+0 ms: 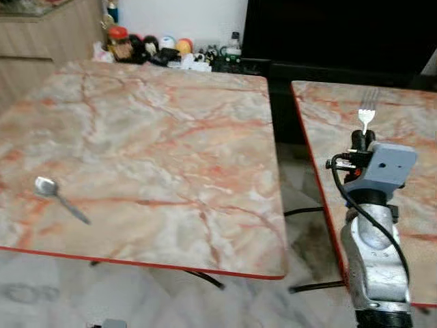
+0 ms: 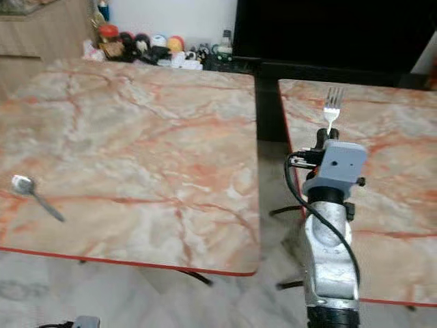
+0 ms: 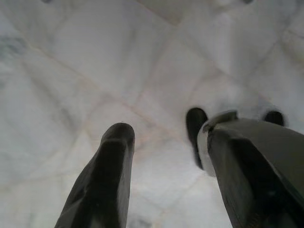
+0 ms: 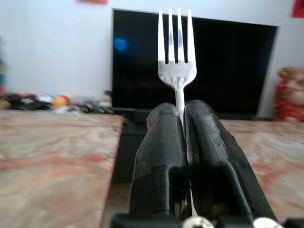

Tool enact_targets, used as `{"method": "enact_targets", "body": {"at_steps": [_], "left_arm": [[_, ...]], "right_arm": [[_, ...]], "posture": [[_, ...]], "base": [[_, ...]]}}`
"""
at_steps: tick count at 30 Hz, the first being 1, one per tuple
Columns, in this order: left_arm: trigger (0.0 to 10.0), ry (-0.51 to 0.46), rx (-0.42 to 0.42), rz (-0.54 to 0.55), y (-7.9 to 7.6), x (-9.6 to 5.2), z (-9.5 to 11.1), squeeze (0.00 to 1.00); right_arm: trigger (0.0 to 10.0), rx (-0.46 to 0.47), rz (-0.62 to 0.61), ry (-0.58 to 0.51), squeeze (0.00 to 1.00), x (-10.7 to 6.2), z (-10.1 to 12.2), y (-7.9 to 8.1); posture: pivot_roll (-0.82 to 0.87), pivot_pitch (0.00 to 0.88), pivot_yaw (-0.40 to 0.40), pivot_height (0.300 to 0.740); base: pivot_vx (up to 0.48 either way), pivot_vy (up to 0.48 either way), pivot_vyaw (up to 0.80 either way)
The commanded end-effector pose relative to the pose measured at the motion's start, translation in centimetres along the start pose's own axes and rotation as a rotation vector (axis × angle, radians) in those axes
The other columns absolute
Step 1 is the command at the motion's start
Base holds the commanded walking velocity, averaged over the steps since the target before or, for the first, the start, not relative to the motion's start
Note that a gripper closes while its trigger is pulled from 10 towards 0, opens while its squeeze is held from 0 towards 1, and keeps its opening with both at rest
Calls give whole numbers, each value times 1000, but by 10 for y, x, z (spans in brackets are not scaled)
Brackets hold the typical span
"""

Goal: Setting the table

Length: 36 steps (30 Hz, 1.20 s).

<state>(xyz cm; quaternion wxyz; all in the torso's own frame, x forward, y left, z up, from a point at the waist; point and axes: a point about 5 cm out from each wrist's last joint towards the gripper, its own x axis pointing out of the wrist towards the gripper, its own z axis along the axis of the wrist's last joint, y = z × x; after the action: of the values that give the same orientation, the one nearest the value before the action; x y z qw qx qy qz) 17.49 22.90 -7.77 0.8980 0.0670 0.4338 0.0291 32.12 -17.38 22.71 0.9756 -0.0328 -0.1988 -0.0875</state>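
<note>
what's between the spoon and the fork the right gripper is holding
Bare marble tabletop runs from the spoon to that table's edge, then a floor gap before the right gripper shut on the fork. The head views show it.

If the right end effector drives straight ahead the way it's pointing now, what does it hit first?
Probably nothing close: the right end effector, shut on the fork, points level between the two tables toward the black screen. The fork tines would likely arrive first, though depth is unclear.
</note>
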Motion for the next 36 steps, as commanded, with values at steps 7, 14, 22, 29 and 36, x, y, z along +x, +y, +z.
{"method": "enact_targets", "body": {"at_steps": [7, 14, 22, 29, 36], "left_arm": [[10000, 25, 8, 1, 0, -2, -7, 0], [10000, 27, 6, 3, 1, -2, -8, 0], [10000, 32, 9, -1, 0, -2, -8, 0], [10000, 33, 11, 0, 0, -2, -8, 0], [10000, 34, 11, 0, 1, -2, -9, 0]], "right_arm": [[10000, 12, -30, -30, 0, 5, 10, -8], [10000, 27, -18, -51, 0, 5, 14, -8], [10000, 23, -11, -75, 0, 7, 19, -8], [10000, 19, -13, -81, 0, 8, 20, -8], [10000, 48, -27, -79, 0, 9, 22, -10]], "posture": [[-27, 141, -18, 740], [-26, 142, -19, 740], [-29, 130, -18, 740], [-29, 127, -18, 740], [-31, 139, -16, 740]], "base": [[0, -384, 0], [0, -384, -793], [0, -383, 0], [0, -383, 0], [0, -384, 0]]}}
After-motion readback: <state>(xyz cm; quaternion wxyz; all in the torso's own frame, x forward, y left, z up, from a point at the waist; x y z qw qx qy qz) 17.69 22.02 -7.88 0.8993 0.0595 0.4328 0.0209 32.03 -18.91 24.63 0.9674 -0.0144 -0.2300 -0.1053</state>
